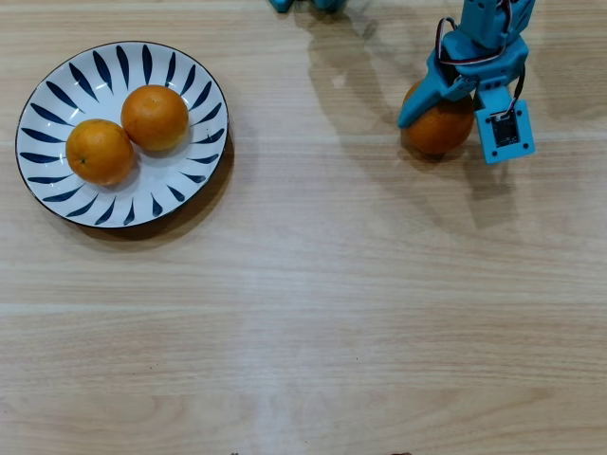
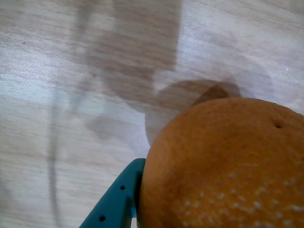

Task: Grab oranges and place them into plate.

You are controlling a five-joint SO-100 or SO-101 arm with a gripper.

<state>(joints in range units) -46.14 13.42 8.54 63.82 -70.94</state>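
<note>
Two oranges [image 1: 100, 151] [image 1: 155, 117] lie side by side in the white plate with dark blue petal strokes [image 1: 123, 213] at the upper left of the overhead view. A third orange [image 1: 442, 133] sits on the table at the upper right. My teal gripper [image 1: 448, 121] is down over it with one jaw on each side, closed against it. In the wrist view this orange [image 2: 228, 166] fills the lower right, and one teal finger [image 2: 118, 199] touches its left side. The other finger is hidden.
The table [image 1: 313, 313] is light wood. The arm's base shows as teal parts [image 1: 303, 5] at the top edge. The arm's shadow lies on the wood left of the gripped orange.
</note>
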